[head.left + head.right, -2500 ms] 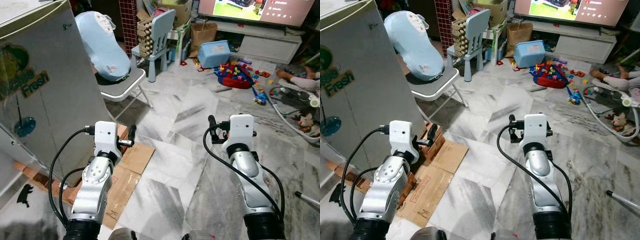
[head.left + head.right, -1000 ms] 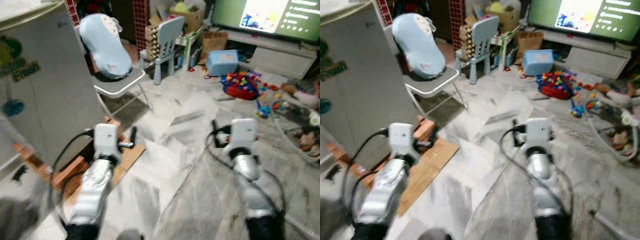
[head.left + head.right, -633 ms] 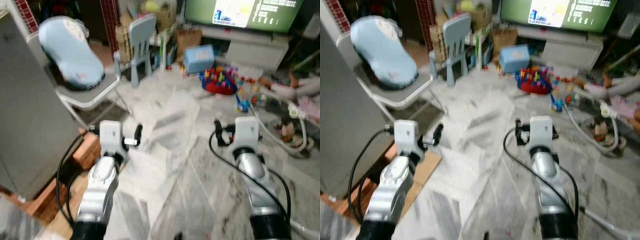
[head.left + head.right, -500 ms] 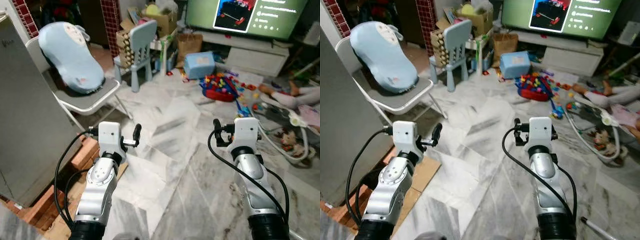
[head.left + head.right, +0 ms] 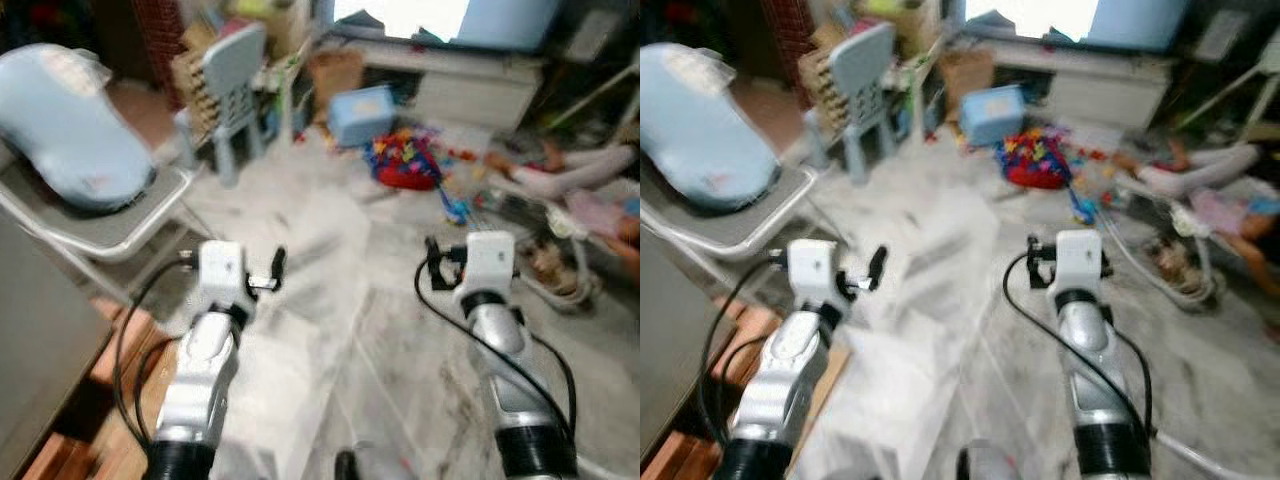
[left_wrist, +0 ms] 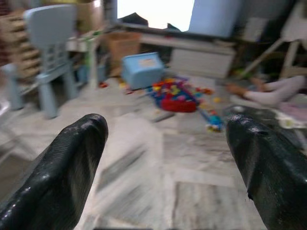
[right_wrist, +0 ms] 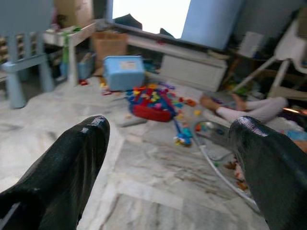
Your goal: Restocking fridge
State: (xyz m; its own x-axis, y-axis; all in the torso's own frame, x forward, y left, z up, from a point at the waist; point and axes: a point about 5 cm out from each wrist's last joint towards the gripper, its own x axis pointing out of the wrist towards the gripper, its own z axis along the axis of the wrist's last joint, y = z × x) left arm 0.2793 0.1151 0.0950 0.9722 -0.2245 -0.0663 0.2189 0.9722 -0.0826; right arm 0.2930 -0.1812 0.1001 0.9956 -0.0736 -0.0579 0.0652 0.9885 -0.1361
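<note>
Living rm w/ grey-white marble floor [image 5: 330, 300], head views blurred. Far end: lit TV screen [image 5: 1040, 15] over a low white cabinet [image 5: 1110, 95]. In front of it a blue lidded box [image 5: 360, 113] and a heap of coloured toy blocks [image 5: 405, 160] on the floor. A person's legs [image 5: 560, 175] lie on the floor to the right, near a hose [image 5: 1160, 270]. Robot's left side: small blue kid's chair [image 5: 235, 80], and a folding chair [image 5: 90, 230] w/ a pale blue cushion [image 5: 65, 125] on its seat. Grey fridge side [image 5: 40, 370] shows at the lower left edge, w/ bricks [image 5: 120, 355] at its foot; door not visible.

Left gripper [image 6: 168, 148] and right gripper [image 7: 172, 153] both held up in front of the chest, apart from each other, over bare floor. Head views show only the white wrist blocks and cables, fingers too small to judge. Wrist views show more: each pair of black fingers [image 7: 72, 163] spread wide, nothing between them, toys and box visible through the gap. Right wrist view also catches a white high chair [image 7: 288, 52] at the far right.
</note>
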